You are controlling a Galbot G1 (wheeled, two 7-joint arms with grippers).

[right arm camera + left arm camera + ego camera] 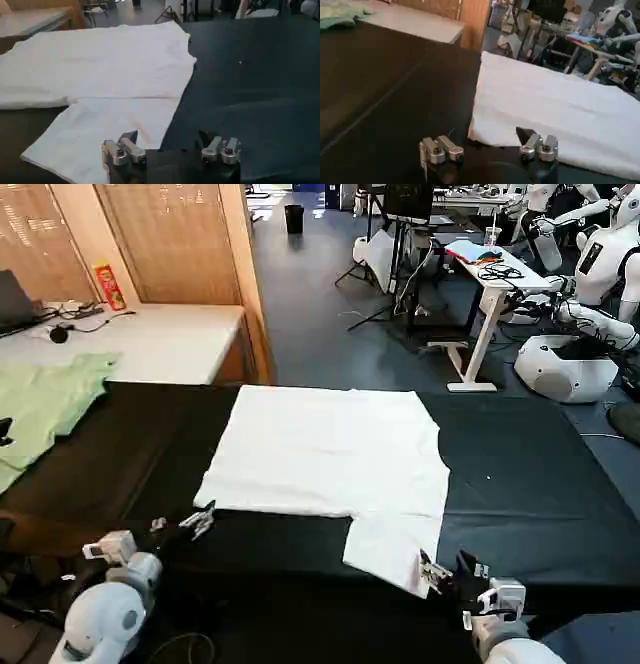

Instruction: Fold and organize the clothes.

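On the black counter (530, 484), mid-surface: one white T-shirt (330, 449), lying flat, plain side up, no print showing.
T-shirt shape: body spread wide across the counter; one sleeve (395, 549) sticks out toward the robot at its right near corner.
T-shirt edges: far edge straight along the counter's back; left near corner (475, 132) lies flat in the left wrist view.
Right gripper (448, 572): one, low at the counter's near edge, fingers apart with a wide gap, holding nothing.
Right gripper contact: its left finger (125, 147) sits over the sleeve's near corner; the other finger is over bare black cloth beside the sleeve. Whether the finger presses the fabric, I cannot tell.
Left gripper (185, 524): one, near the counter's front, just beside the T-shirt's left near corner, fingers spread wide, empty.
Left gripper contact: one finger (537, 145) reaches the hem at that corner; the other is over bare counter, apart from the cloth.
Grippers, count: two, both spread, neither clamped on anything.
T-shirts, count: one.
Green garment (45, 399): one, crumpled at the counter's far left edge, well apart from the T-shirt.
White side table (160, 339): one, behind the counter on the left, carrying a red-and-yellow can (108, 285) standing upright and some cables.
Room behind: a white desk (490, 279) with clutter, and white robots (590, 294) at the far right.
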